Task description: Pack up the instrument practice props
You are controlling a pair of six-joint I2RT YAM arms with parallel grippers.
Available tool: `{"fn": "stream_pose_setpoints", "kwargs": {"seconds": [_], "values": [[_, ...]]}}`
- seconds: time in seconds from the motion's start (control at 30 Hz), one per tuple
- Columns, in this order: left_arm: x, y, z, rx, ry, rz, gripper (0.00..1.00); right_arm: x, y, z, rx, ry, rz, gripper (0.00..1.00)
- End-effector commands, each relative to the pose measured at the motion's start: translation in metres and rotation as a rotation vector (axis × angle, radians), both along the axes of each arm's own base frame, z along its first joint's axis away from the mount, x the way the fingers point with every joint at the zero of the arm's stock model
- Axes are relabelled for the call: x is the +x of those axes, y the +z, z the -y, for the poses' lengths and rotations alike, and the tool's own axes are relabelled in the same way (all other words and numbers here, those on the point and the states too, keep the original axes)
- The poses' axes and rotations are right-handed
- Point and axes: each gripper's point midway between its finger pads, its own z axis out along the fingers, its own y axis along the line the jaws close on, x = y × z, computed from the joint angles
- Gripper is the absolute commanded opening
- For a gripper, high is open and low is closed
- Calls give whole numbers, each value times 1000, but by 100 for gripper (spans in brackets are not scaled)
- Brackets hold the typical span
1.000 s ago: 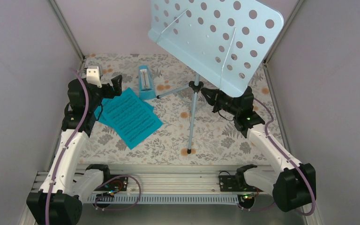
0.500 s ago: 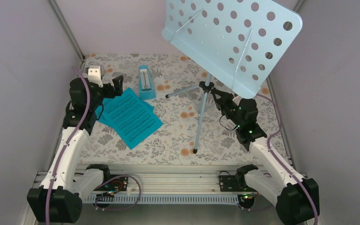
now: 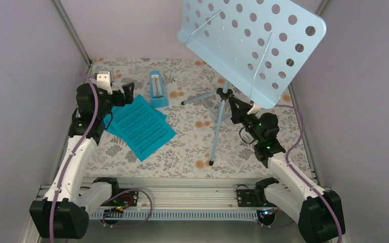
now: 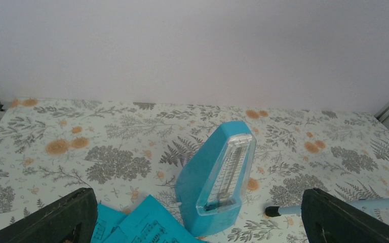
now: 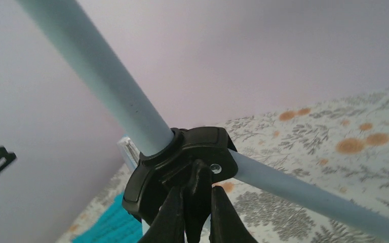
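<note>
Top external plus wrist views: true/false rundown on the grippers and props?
1. The right gripper is shut on the music stand's black hub. True.
2. The left gripper holds the sheet-music pages. False: it is open and grips nothing.
3. The metronome lies on its side. False: it stands upright.
4. The pages lie flat on the table, apart from the stand's legs. True.
</note>
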Motion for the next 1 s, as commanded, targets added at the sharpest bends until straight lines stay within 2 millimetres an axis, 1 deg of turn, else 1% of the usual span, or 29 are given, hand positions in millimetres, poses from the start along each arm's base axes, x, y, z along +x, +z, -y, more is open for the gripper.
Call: {"fn": "stream_pose_setpoints", "kwargs": {"seconds": [0.0, 0.03, 0.07, 0.1, 0.13, 0.17, 0.2, 0.3, 0.4, 0.43, 0.5, 0.57, 0.63, 0.7, 0.8, 0.87, 0.97], "values": [[2, 10, 2, -12, -11, 23, 100, 3, 17, 3, -222, -23, 189, 8], [1, 9, 2, -11, -12, 21, 100, 2, 21, 1, -225, -11, 201, 18], [2, 9, 2, -11, -12, 19, 100, -1, 26, 0, -218, -3, 211, 35], [1, 9, 2, -11, -12, 21, 100, -4, 31, 0, -199, 1, 217, 58], [1, 9, 2, -11, -12, 21, 100, -7, 34, 1, -176, 2, 214, 74], [1, 10, 2, -9, -12, 22, 100, -11, 37, 1, -160, 6, 213, 81], [1, 10, 2, -9, -11, 22, 100, -15, 39, 2, -147, 13, 208, 85], [1, 10, 2, -8, -9, 23, 100, -25, 34, 8, -112, -1, 144, 87], [1, 11, 2, -9, -13, 25, 100, -39, 16, 11, -85, 13, 70, 88], [1, 10, 2, -9, -13, 22, 100, -44, 8, 8, -81, 37, 42, 88], [2, 9, 3, -10, -15, 20, 100, -55, -12, -3, -74, 124, -19, 84], [2, 9, 3, -9, -16, 19, 100, -64, -38, -14, -68, 199, -101, 79], [2, 9, 2, -6, -11, 20, 100, -69, -67, -16, -69, 203, -194, 79], [2, 8, 1, -3, -7, 17, 100, -74, -87, -17, -65, 203, -245, 80], [3, 7, 1, -2, -7, 13, 100, -83, -107, -22, -61, 218, -276, 86], [4, 5, 1, -2, -9, 8, 100, -88, -115, -29, -66, 235, -289, 86], [5, 4, 2, -2, -10, 3, 100, -92, -125, -37, -74, 240, -324, 83]]}}
